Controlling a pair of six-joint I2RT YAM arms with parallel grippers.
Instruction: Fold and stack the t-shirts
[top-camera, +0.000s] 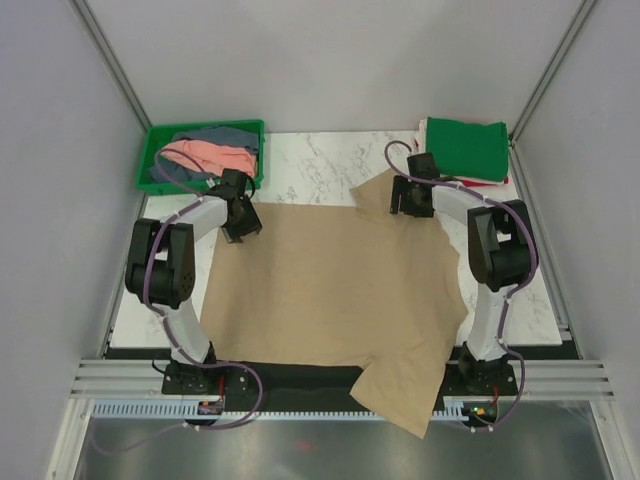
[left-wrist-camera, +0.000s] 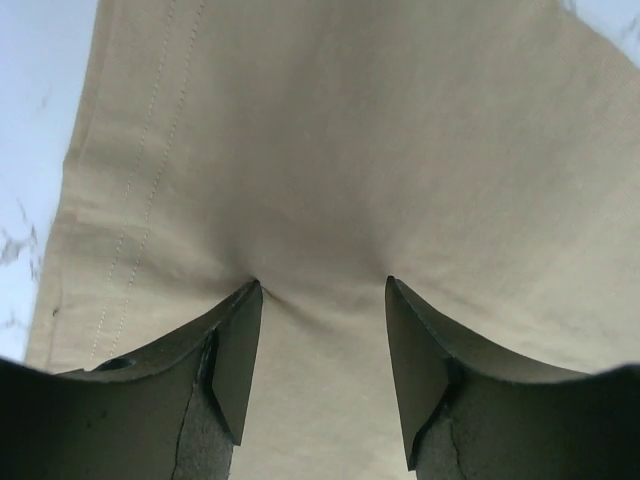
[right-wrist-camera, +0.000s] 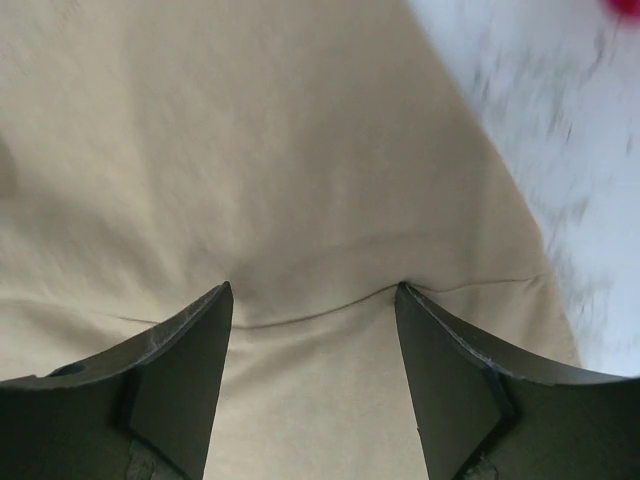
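A tan-beige t-shirt (top-camera: 330, 290) lies spread flat over the marble table, one sleeve hanging over the near edge. My left gripper (top-camera: 242, 228) stands at its far left corner. In the left wrist view it (left-wrist-camera: 322, 285) is open, both fingertips pressing dimples into the cloth beside the stitched hem (left-wrist-camera: 130, 200). My right gripper (top-camera: 410, 205) is at the far right sleeve. It (right-wrist-camera: 315, 288) is open too, tips down on the cloth along a crease. Salmon pink (top-camera: 215, 155) and grey-blue (top-camera: 228, 135) t-shirts lie crumpled in the tray. A folded dark green t-shirt (top-camera: 465, 148) rests on a red one (top-camera: 478, 183).
The green plastic tray (top-camera: 152, 155) sits at the far left corner of the table (top-camera: 310, 170). The folded stack occupies the far right corner. Grey walls and metal frame posts close in both sides.
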